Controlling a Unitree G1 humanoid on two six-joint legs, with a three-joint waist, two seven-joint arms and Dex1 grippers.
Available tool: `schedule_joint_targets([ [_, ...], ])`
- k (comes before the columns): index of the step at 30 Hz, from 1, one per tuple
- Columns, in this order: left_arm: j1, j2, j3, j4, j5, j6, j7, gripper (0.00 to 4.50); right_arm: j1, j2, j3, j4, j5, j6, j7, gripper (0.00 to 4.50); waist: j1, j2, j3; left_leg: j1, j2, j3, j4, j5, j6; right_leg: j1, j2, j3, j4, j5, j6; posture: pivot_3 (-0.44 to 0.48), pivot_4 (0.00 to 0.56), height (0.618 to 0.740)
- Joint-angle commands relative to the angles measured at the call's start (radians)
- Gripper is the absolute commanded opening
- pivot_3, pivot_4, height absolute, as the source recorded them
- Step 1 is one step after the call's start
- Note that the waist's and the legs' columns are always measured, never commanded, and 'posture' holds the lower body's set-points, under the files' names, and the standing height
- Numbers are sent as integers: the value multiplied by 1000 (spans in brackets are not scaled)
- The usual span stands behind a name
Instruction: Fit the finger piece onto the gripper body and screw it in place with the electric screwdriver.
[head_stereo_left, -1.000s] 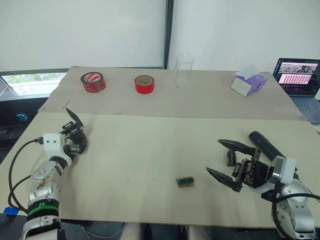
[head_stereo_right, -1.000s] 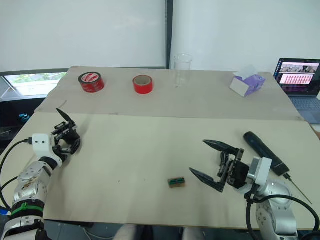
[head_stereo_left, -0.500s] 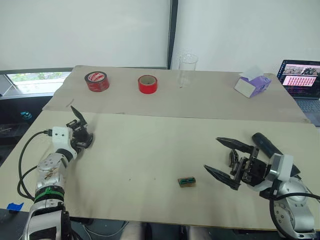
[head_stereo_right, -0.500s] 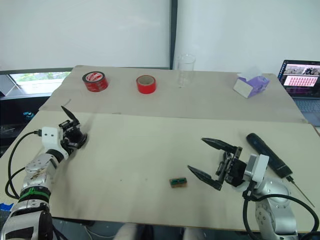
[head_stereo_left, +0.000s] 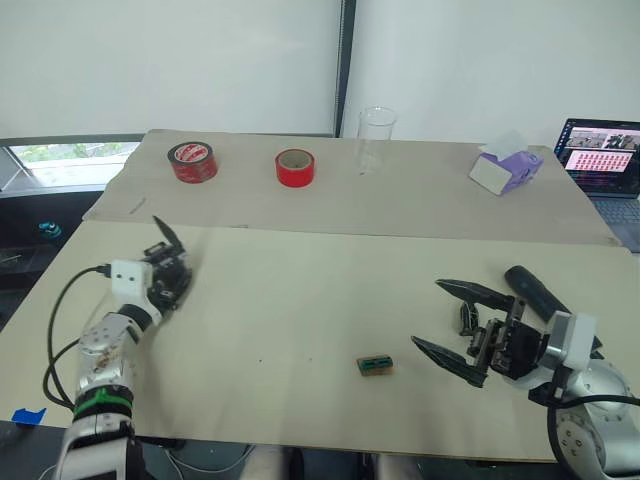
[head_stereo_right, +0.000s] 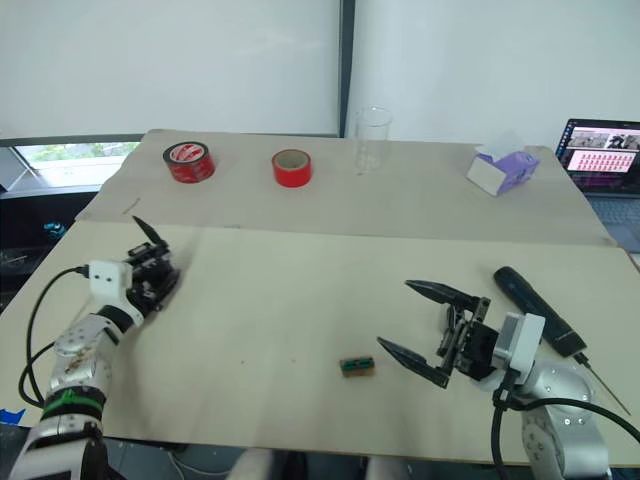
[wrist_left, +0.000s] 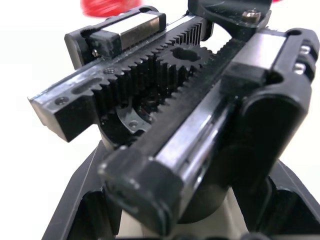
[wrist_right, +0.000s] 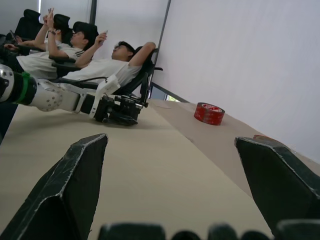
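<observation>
The two head cameras look forward and down over the table (head_stereo_left: 320, 300), sharing nearly the same scene, slightly offset. The left wrist camera sits tight against the gripper body (wrist_left: 190, 125). The right wrist camera looks low across the tabletop toward ten o'clock, sharing the left gripper (wrist_right: 117, 110) and a red tape roll (wrist_right: 209, 113) with the head views.

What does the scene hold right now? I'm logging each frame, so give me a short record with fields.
left gripper: shut on the gripper body, low over the table's left side
right gripper: open, holding nothing
electric screwdriver: lying on the table beside the right arm
small green block: on the table, just left of the right gripper
far side: two red tape rolls, clear cup, tissue box, laptop
</observation>
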Motion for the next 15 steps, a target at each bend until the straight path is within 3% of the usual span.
schedule_joint_targets([
  [1,52,-37,-101,-328,-55,91,-75,2386,33,-28,-61,-48,41,12,11,4500,2,-1,1,-1,0,0,0,1,-2,0,0,0,-1,0,0,0,150,740],
  [4,81,-50,-189,-471,-45,145,-122,2386,70,-37,-85,-57,52,13,23,4500,-2,-5,3,-6,-1,0,3,1,-2,-3,0,0,-1,1,2,0,150,740],
  [8,50,-95,-319,-533,-15,161,-174,2386,146,-30,-108,-58,53,-18,67,4500,-5,-6,4,-6,0,-1,2,0,4,-4,2,0,0,1,2,0,150,740],
  [15,-60,-201,-509,-440,97,137,-205,2386,234,12,-125,-45,43,-78,114,4500,-6,-6,4,-5,1,-1,2,2,4,-3,4,1,1,-1,6,0,150,740],
])
